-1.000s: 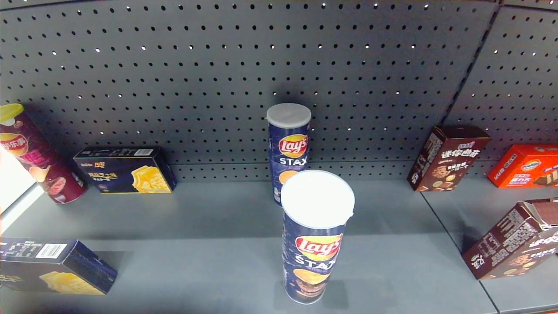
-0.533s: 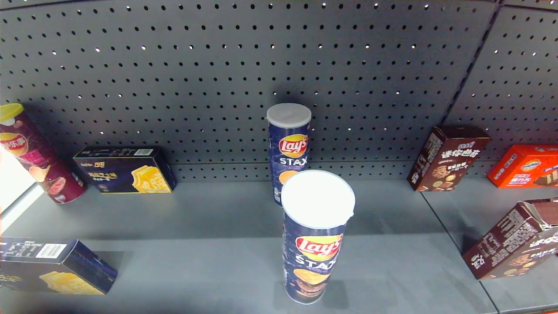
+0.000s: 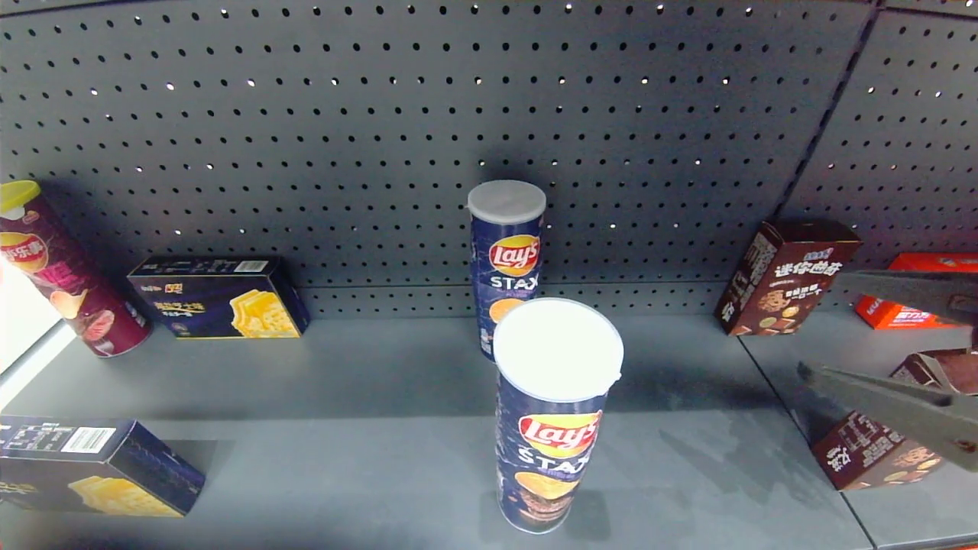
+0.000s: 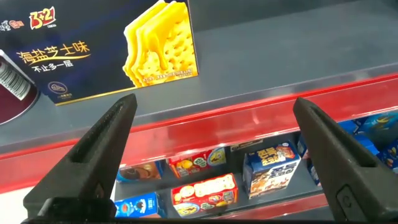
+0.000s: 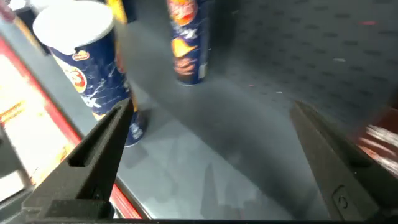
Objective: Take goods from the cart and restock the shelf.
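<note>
Two dark blue chip cans with white lids stand upright on the grey shelf [image 3: 367,397]: the front can [image 3: 554,428] near the shelf's front edge and the rear can [image 3: 506,260] against the pegboard. My right gripper [image 3: 819,325] is at the right edge of the head view, open and empty, off to the right of both cans. Its wrist view shows the front can [image 5: 87,68] and the rear can [image 5: 186,37] beyond the open gripper [image 5: 211,109]. My left gripper [image 4: 214,102] is open and empty at the shelf's red front edge [image 4: 249,118], below a dark blue cracker box [image 4: 112,56].
Two dark blue cracker boxes [image 3: 221,298] [image 3: 92,466] and a maroon can [image 3: 69,283] occupy the shelf's left side. Brown boxes [image 3: 787,275] [image 3: 879,451] and an orange box [image 3: 909,313] sit at the right. Bare shelf floor lies on both sides of the cans. Lower shelves hold several packaged goods [image 4: 205,193].
My right gripper has come into the head view from the right, open. The cans and boxes have stayed where they were.
</note>
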Available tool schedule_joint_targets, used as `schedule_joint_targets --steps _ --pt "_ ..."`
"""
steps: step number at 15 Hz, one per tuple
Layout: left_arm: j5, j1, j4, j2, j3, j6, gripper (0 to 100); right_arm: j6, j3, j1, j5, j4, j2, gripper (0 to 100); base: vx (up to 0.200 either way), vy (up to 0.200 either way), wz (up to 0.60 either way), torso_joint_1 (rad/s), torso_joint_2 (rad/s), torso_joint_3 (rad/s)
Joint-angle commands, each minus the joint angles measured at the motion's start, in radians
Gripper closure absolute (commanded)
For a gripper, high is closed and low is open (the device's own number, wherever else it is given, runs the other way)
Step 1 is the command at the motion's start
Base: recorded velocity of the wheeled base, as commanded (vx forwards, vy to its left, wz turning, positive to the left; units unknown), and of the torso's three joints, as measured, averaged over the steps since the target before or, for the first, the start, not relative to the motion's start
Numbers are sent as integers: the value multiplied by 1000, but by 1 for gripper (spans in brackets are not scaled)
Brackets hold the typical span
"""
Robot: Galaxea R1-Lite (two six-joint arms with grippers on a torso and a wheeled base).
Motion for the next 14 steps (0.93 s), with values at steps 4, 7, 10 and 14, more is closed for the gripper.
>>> schedule_joint_targets --steps 4,7,10,14 --pt "0 0 1 1 0 0 0 -27 -13 98 -1 0 166 0 0 0 0 0 0 0" --pt "0 0 1 1 0 -1 0 -47 -11 139 -4 0 229 0 0 0 0 0 0 0" --pt "0 0 0 1 0 -1 0 -51 -11 138 -6 -5 287 0 0 0 0 0 0 0" --pt "0 0 -2 1 0 0 0 -51 -16 138 -14 -6 349 0 0 0 0 0 0 0"
